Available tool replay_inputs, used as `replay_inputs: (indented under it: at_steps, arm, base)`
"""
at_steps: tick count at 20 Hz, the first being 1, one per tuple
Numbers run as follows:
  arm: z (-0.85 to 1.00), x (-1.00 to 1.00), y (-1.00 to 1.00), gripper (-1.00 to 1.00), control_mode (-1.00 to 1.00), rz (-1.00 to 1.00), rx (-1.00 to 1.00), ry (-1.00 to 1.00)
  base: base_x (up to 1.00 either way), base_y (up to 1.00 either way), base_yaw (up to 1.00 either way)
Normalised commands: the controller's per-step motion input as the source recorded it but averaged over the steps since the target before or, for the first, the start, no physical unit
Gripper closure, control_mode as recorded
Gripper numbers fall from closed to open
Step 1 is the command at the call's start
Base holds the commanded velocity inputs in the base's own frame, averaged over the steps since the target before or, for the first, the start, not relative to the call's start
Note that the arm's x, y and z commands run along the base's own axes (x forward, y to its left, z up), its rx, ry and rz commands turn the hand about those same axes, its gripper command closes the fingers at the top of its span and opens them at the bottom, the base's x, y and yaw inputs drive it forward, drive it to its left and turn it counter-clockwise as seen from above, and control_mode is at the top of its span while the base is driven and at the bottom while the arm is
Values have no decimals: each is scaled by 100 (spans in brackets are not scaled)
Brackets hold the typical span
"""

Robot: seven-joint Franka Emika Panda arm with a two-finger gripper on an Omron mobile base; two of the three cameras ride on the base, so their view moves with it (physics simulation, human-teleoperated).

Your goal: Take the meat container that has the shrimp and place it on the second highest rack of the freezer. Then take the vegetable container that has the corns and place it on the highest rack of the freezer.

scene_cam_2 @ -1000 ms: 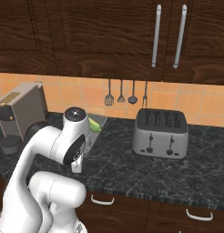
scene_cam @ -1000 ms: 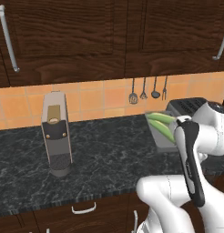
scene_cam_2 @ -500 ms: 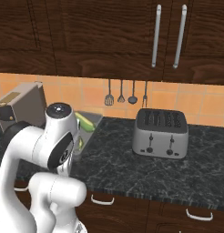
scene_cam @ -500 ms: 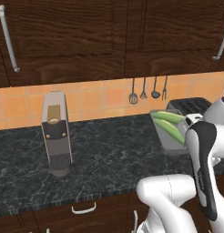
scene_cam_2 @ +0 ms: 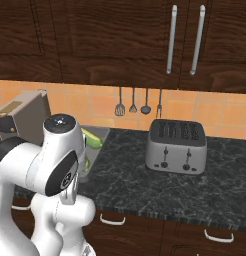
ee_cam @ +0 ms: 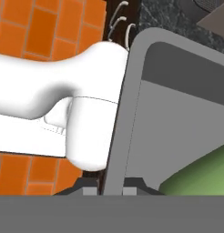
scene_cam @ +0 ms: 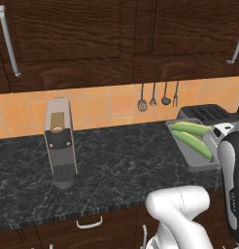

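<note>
Since one second ago, the vegetable container (scene_cam: 195, 146) with the corns (scene_cam: 191, 137) sits further right and slightly lower in the left base view, and the arm's forearm has swung toward the right edge of that view. Cabinets and wall tiles hold the same place in both base views.

Hand view: gripper (ee_cam: 110, 184) has its two dark tips pressed close on either side of the vegetable container's (ee_cam: 132, 100) grey rim; jaws pinch that rim. One green cob (ee_cam: 200, 175) lies inside the tray at lower right. Orange floor tiles and part of the counter edge lie beyond.

Left base view: tray appears tilted, its near end over the counter's right part, just in front of the toaster (scene_cam: 206, 113). Whether it touches the counter cannot be told. Two cobs lie side by side along its length.

Right base view: tray (scene_cam_2: 97, 140) and a bit of cob (scene_cam_2: 91, 140) peek out behind the arm's shoulder, left of the toaster (scene_cam_2: 176, 146). Coffee machine (scene_cam: 60, 143) stands well apart on the counter's left. Utensils (scene_cam: 158, 96) hang on the backsplash.
</note>
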Motion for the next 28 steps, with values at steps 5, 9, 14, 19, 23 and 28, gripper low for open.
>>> replay_inputs:
  at_steps: [5,9,14,19,23,28]
  arm:
    - [0,0,0,100,-100,0,0,0]
    - [0,0,0,100,100,0,0,0]
    - [0,0,0,100,100,0,0,0]
    - [0,0,0,100,100,0,0,0]
    - [0,0,0,100,100,0,0,0]
    - [0,0,0,100,100,0,0,0]
  base:
    - [0,0,0]
    - [-27,8,-9]
    - [-71,7,-55]
    - [-53,2,-83]
    - [-47,0,-89]
    - [-48,0,-89]
